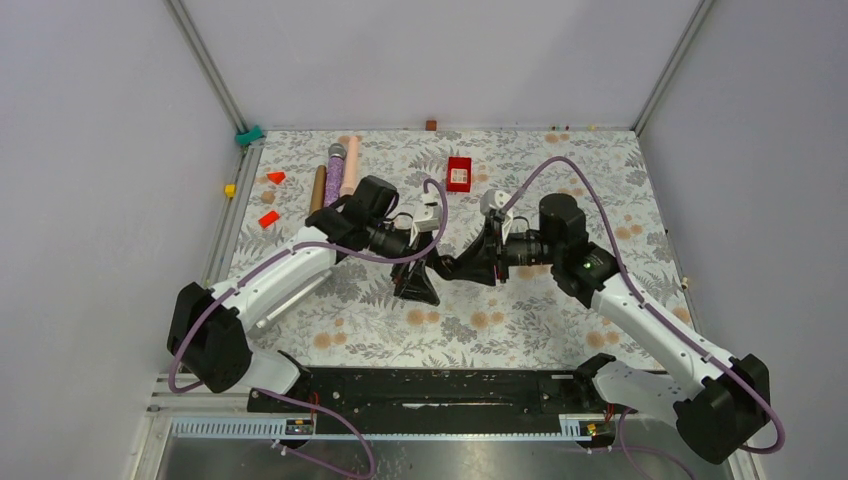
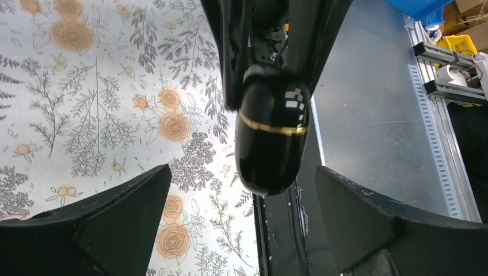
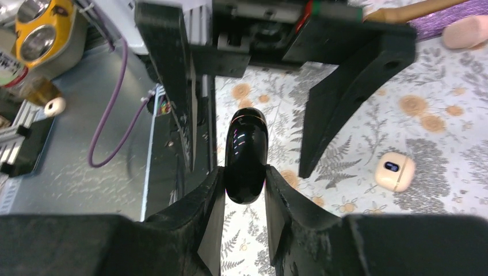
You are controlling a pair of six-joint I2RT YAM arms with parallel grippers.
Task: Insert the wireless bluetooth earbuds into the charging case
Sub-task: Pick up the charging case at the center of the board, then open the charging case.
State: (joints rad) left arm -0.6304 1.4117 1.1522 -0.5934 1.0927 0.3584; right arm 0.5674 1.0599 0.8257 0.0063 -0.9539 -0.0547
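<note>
Arms meet over the middle of the floral table (image 1: pixel 500 320) in the overhead view. The left gripper (image 1: pixel 417 285) and the right gripper (image 1: pixel 450 268) stand tip to tip, and whatever lies between them is hidden by their black fingers. Two red blocks (image 1: pixel 276 177) lie far left, well apart from the arms. I can make out no earbuds in this view.

From the left wrist, the left gripper is spread wide and holds nothing. One black charging case (image 2: pixel 270 138) hangs just ahead of its gap, nearer the right-hand finger. The case's long axis runs top to bottom in the picture, crosswise to the line on which the fingers would close. A thin gold seam (image 2: pixel 273 127) rings it, and the lid looks shut, though glare makes that uncertain.

From the right wrist, the right gripper is clamped on the near end of that black case, which points lengthwise away toward the open left fingers (image 3: pixel 345 86). One whitish charging case (image 3: pixel 394 171) lies on the cloth off to the right, apart from both hands. That makes two cases and no earbuds in sight. The free left hand is the one placed to take over the case.
</note>
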